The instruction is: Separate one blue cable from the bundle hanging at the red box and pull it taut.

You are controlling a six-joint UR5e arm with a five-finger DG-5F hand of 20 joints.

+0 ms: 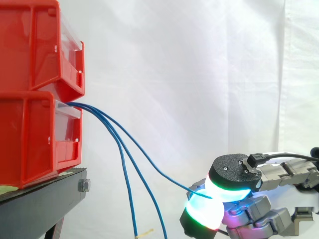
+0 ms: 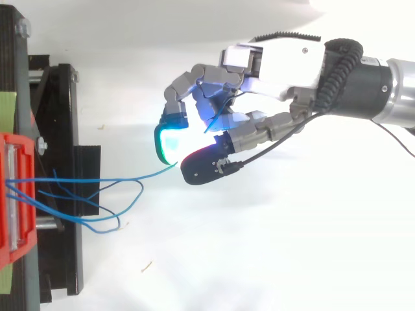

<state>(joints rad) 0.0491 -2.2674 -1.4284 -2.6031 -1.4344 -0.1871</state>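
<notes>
Now fingers (image 1: 205, 213) pinch one blue cable (image 2: 150, 174); others (image 1: 128, 186) hang at the red box (image 1: 30, 144).

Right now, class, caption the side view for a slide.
Hand pinches one blue cable from lower red bin; two others hang loose.

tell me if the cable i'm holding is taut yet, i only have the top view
Observer: Not yet. In the side view the blue cable sags in a curve from the lower red bin down to the hand.
Operator: is the hand level with the bin opening
Observer: No. It sits well below the opening, about level with the black stand.
Operator: where are the rest of the cables
Observer: The two other blue cables hang steeply down from the same bin, apart from the hand.
</notes>
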